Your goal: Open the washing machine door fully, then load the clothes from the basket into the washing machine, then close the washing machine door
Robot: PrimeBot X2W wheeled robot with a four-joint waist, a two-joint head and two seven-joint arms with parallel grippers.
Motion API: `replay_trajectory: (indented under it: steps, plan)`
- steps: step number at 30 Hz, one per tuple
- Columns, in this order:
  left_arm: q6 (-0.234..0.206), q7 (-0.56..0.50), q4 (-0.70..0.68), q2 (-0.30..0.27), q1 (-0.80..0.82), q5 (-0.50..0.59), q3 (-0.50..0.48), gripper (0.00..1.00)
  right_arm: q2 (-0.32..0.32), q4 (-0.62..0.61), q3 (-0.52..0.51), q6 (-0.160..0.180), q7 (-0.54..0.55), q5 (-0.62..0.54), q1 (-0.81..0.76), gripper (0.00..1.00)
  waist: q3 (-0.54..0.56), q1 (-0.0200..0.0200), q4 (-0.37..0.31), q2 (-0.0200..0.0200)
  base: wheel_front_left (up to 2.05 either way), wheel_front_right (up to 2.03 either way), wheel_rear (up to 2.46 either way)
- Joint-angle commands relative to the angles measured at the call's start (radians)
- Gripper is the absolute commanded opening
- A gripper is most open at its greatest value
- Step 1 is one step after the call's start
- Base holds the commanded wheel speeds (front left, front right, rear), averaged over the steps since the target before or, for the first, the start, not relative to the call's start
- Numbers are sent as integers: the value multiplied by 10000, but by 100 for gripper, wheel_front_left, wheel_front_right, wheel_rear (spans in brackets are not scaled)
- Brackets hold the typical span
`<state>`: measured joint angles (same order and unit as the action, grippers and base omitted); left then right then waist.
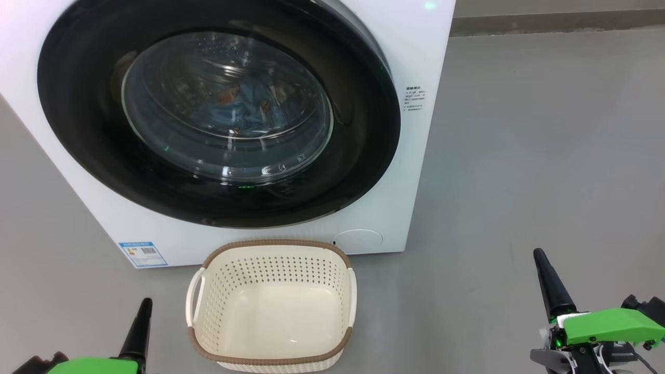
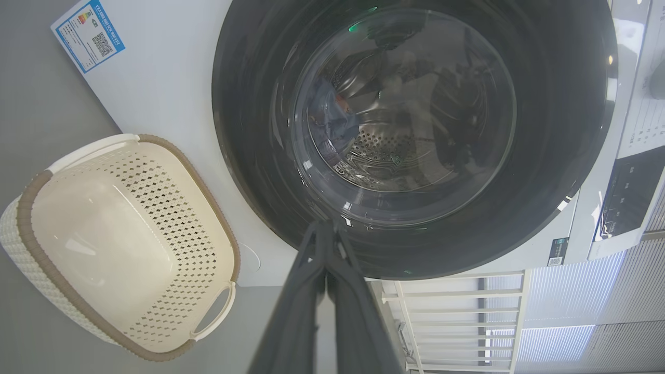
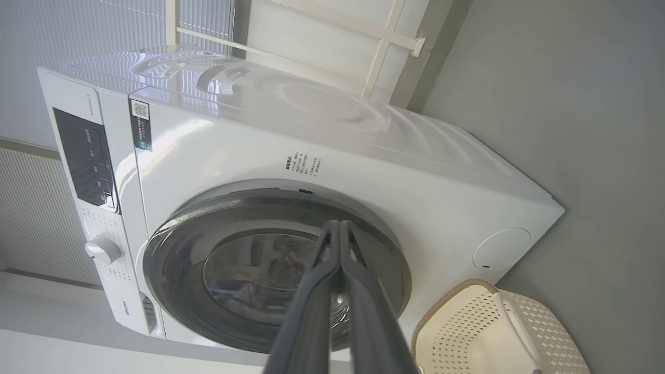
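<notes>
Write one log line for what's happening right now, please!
washing machine door: closed | clothes: loaded inside | basket: empty | left gripper: shut | right gripper: shut

Left gripper (image 1: 143, 309) sitting at lower left, fingers (image 2: 296, 311) pressing together, pointing up. Right gripper (image 1: 540, 257) sitting at lower right, tips likewise touching, pointing up, green wrist housing (image 1: 608, 324) trailing behind.

Seeing a smooth grey floor (image 1: 545, 156) spreading over the right half of the head view, with a darker skirting strip (image 1: 556, 23) running along the upper right edge. Finding a white railing (image 2: 452, 275) standing at the lower right of the left wrist view, beside pale ribbed panels (image 2: 571, 296) catching light.
</notes>
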<state>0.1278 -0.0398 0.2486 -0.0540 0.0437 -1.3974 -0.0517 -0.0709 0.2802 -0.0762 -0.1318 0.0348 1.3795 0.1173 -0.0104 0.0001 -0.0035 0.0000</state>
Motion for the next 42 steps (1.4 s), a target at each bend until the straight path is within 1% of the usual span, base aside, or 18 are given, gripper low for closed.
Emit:
replay_trajectory:
  steps: [1, 21, 42]
  plan:
    - [24, -94, -171, -122, 477, -239, -344, 0, -29, -310, 111, 7, 88, 310, -7, 0, 5, 0, 2, 0, 0, 0, 0]
    - [29, -687, -43, 5, 634, -2058, -583, 0, 132, -358, -273, 11, 689, 2279, -99, 0, 70, 0, 34, 0, 0, 0, 0]
    - [29, -720, -37, 18, 641, -2126, -604, 0, 155, -358, -313, 11, 734, 2342, -100, 0, 73, 0, 35, 0, 0, 0, 0]
